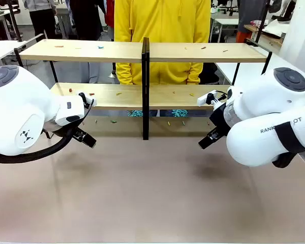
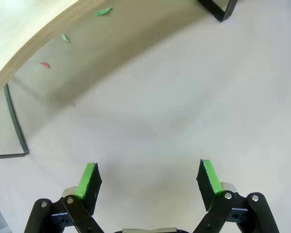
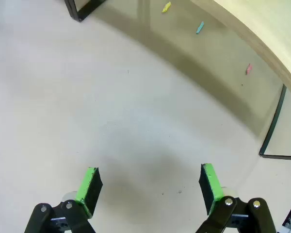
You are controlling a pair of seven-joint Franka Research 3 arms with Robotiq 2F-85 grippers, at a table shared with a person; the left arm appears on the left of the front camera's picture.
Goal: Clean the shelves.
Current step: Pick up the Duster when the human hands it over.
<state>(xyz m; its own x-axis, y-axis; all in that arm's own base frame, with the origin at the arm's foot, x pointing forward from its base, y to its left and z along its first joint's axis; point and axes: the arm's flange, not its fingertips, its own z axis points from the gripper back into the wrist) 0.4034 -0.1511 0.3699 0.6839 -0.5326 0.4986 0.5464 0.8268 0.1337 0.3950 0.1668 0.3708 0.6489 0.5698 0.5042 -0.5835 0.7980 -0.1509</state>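
The shelves (image 1: 203,52) stand across the far half of the table: two long light-wood boards on a thin black frame with a black central upright (image 1: 146,86). Small coloured scraps (image 1: 100,47) lie on both boards and on the tabletop beneath. My left gripper (image 1: 88,139) hovers low in front of the lower board's left end, and its wrist view shows it open (image 2: 149,182) over bare tabletop. My right gripper (image 1: 206,142) mirrors it on the right and also stands open (image 3: 149,187), holding nothing. The lower board's edge (image 2: 34,53) (image 3: 262,34) curves across each wrist view.
A person in a yellow top (image 1: 157,20) stands right behind the shelves. Green scraps (image 2: 104,11) and a red one (image 2: 44,64) lie under the board on the left; yellow (image 3: 166,7), teal (image 3: 200,27) and pink (image 3: 249,69) scraps lie on the right. The beige tabletop (image 1: 152,193) spreads in front.
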